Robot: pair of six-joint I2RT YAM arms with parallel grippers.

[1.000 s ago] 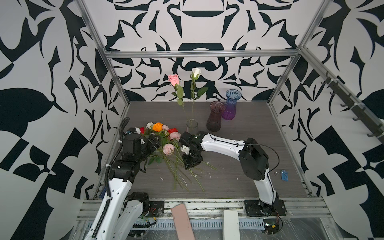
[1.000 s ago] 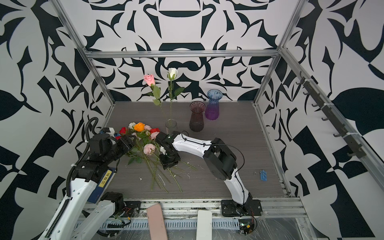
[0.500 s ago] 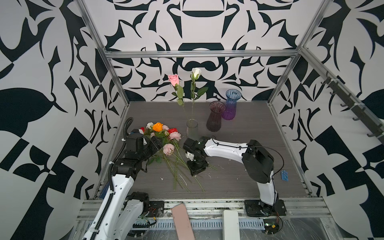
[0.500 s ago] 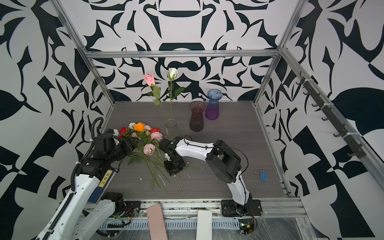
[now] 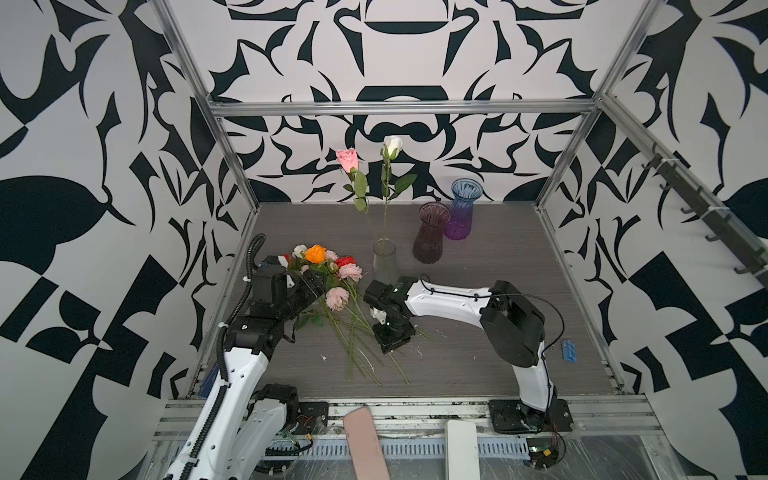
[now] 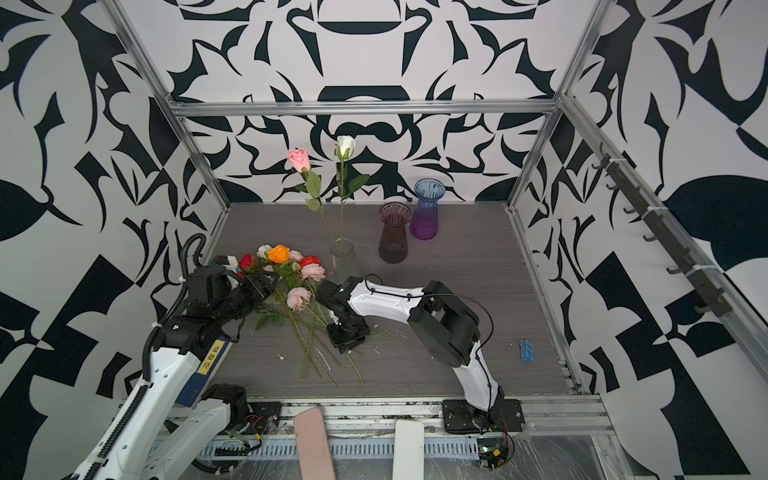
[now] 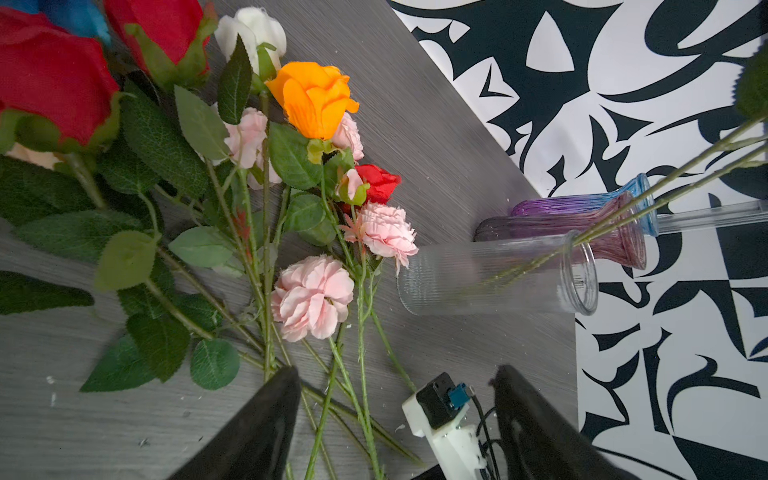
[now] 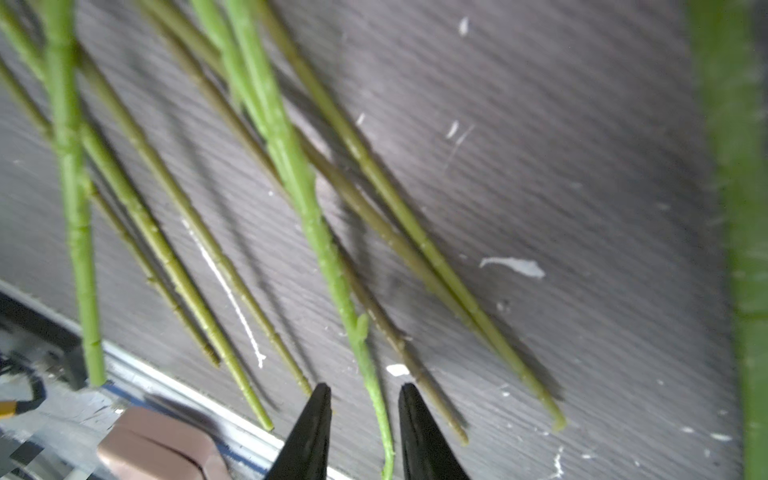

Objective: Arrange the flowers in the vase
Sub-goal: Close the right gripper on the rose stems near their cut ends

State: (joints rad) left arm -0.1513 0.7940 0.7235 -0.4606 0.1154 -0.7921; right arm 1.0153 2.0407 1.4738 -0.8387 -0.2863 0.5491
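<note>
The right gripper moves toward 6 o'clock, away from the pink bloom and along the lying flowers. Its jaws narrow slightly, straddling one green stem.

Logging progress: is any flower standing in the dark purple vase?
No, the dark purple vase holds no stems; the pink rose and white rose stand in the clear vase.
</note>
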